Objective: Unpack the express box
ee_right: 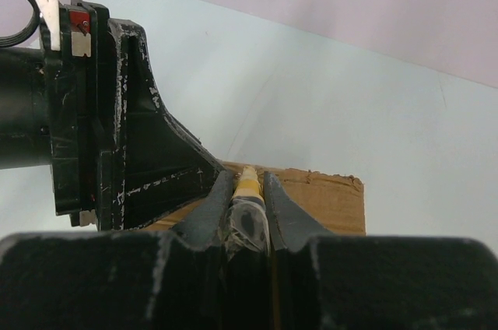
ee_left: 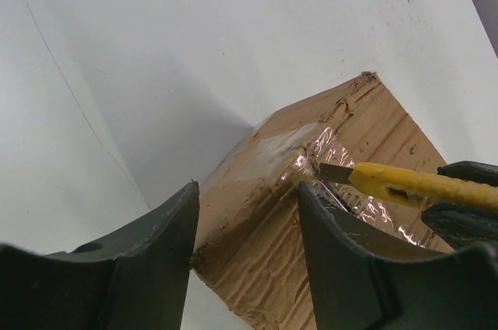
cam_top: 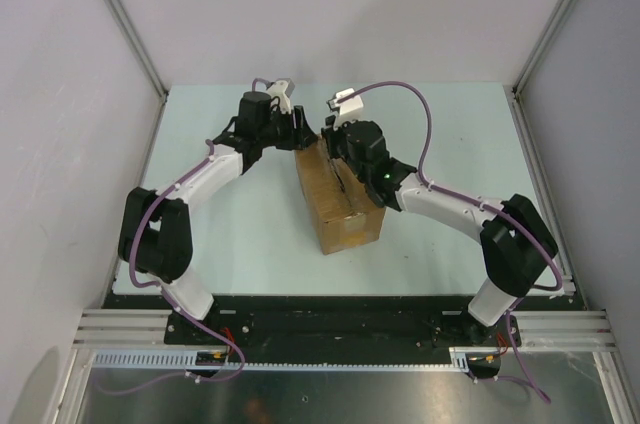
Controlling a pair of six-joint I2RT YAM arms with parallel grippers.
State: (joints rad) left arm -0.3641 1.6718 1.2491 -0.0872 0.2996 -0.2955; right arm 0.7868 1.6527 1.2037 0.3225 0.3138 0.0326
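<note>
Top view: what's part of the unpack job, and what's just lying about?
In the job: box; tape on its top; knife in right gripper, blade at the tape; left gripper astride a box corner.
Not in it: table; walls.

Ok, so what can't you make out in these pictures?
Top view: the yellow knife and the seam of the express box, under the right arm's wrist.
Right wrist view: the blade tip, behind the right claw and knife body.
Left wrist view: the box's lower part, behind the left claw.
Any view: the contents, flaps shut.
</note>
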